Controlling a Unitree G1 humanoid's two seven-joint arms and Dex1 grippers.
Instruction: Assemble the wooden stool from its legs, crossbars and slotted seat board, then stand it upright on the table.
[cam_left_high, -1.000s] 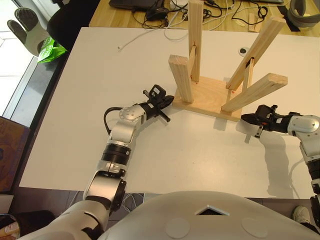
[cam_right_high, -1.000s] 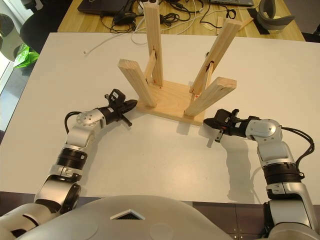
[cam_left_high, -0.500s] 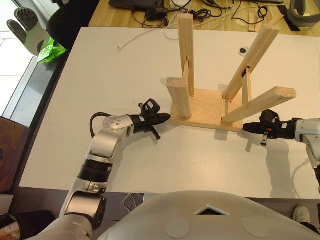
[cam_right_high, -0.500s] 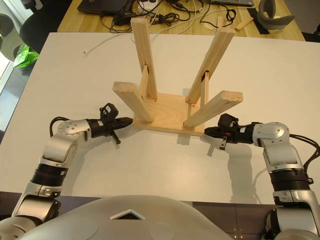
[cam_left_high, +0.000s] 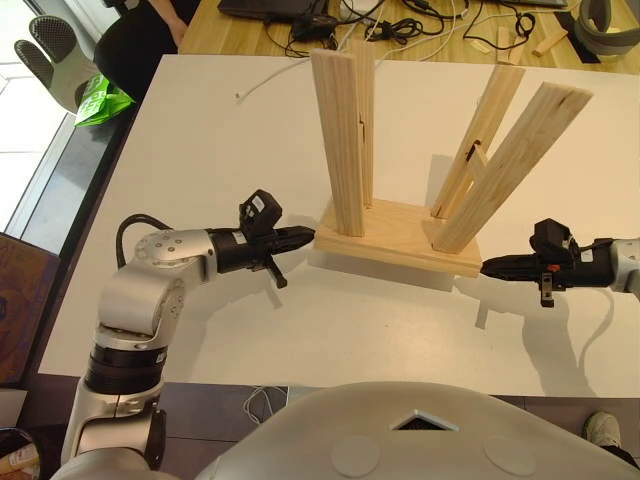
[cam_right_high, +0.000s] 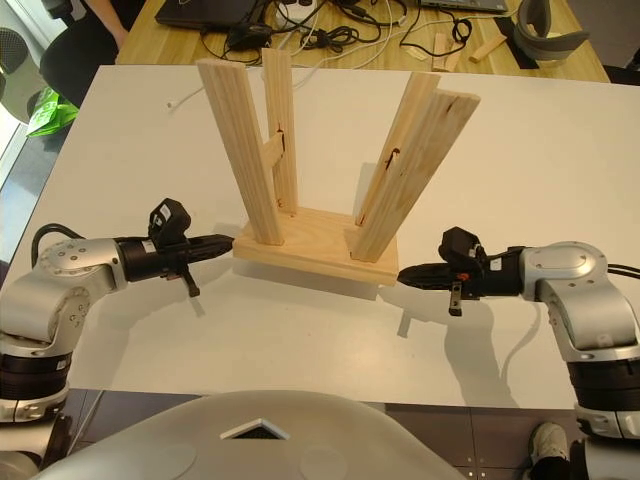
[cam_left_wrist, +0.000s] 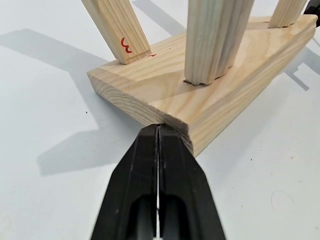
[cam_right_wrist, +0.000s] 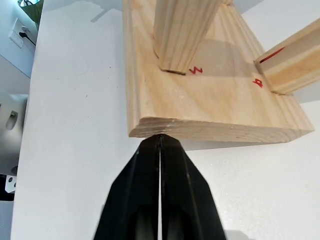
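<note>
Nearest the robot, on the white table, the left gripper and the right gripper are pressing inward from opposite ends of the slotted seat board. Each has its jaws closed tight with nothing between them, and only the pointed tips are touching the wood, the left at a corner and the right at the board's edge. Over the last second both arms have been swinging outward and higher. The stool, which had been sitting flat and turned askew, is now squaring up to the robot and tipping. Its near edge is apparently lifting, to judge by the shadow beneath it. The four legs are still pointing upward and are now leaning away from the robot, with a short crossbar showing between the left pair. Assembly is looking finished, so the robot is probably starting the flip that would stand the stool on its legs. With only tip pressure holding the board, it could slip free. Farther back, a loose white cable is lying on the table.
</note>
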